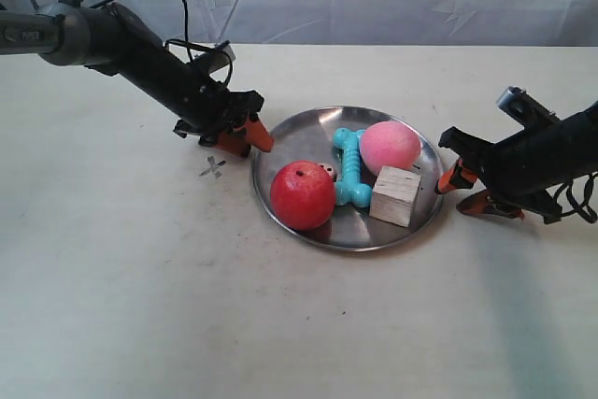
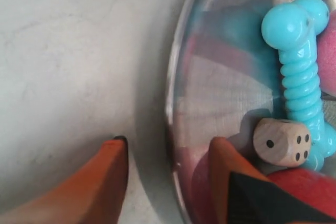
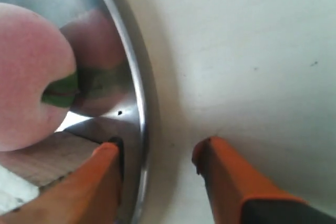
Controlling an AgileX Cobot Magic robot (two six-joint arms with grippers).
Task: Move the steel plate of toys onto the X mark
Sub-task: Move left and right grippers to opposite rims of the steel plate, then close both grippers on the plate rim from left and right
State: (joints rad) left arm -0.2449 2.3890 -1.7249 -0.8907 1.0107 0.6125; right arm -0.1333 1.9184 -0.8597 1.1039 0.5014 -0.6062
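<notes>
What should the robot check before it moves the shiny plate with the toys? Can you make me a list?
1. Left gripper straddles the steel plate rim, one finger inside and one outside: ok.
2. Right gripper straddles the opposite rim the same way: ok.
3. Jaws closed on the rim: not ok, both are open.
4. Toys all inside the plate, namely apple, peach, bone, cube and dice: ok.
5. X mark uncovered, on the table beside the plate: ok.
6. Round toys will stay put once the plate moves: cannot tell.
</notes>
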